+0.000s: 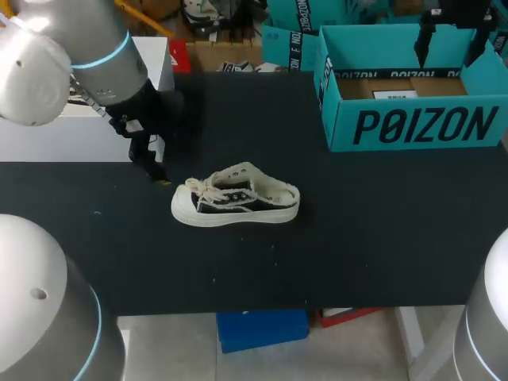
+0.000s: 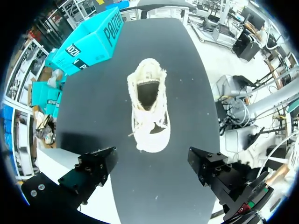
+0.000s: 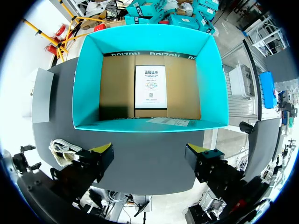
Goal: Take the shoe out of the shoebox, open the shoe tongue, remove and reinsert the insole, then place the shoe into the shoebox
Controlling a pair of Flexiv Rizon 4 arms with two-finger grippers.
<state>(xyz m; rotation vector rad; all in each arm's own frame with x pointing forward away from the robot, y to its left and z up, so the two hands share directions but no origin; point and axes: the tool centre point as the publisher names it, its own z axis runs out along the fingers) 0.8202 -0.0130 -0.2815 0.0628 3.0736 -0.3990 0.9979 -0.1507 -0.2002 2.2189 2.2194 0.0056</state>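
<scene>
The shoe (image 1: 236, 198) stands on its sole on the black table (image 1: 357, 254), outside the shoebox (image 1: 413, 127) and well apart from it, heel end turned toward the shoebox and toe pointing away. It is a low canvas sneaker: cream upper with a frayed, fringed edge round the opening, dark panels along the side, cream laces lying loosely tied over the front, a white rubber toe cap and a pale sole. From the left wrist view the shoe (image 2: 149, 112) shows a wide mouth with a dark inside. Whether the tongue is pulled back I cannot tell.

The shoebox (image 3: 86, 79) is teal and open-topped. Inside is a brown cardboard floor with a white printed sheet lying flat in the middle and another pale slip against one wall.

The left gripper (image 1: 157, 171) sits on the far side of the shoe from the shoebox, just off the toe cap. Its fingers are spread wide with nothing between them — the left gripper (image 2: 152, 158) is not touching the toe.

The right gripper (image 1: 452, 36) hangs above the shoebox, fingers wide apart and holding nothing. In its own view the right gripper (image 3: 148, 150) shows yellow tips over the table just outside the box wall, with the shoe (image 3: 60, 151) partly hidden behind one finger.
</scene>
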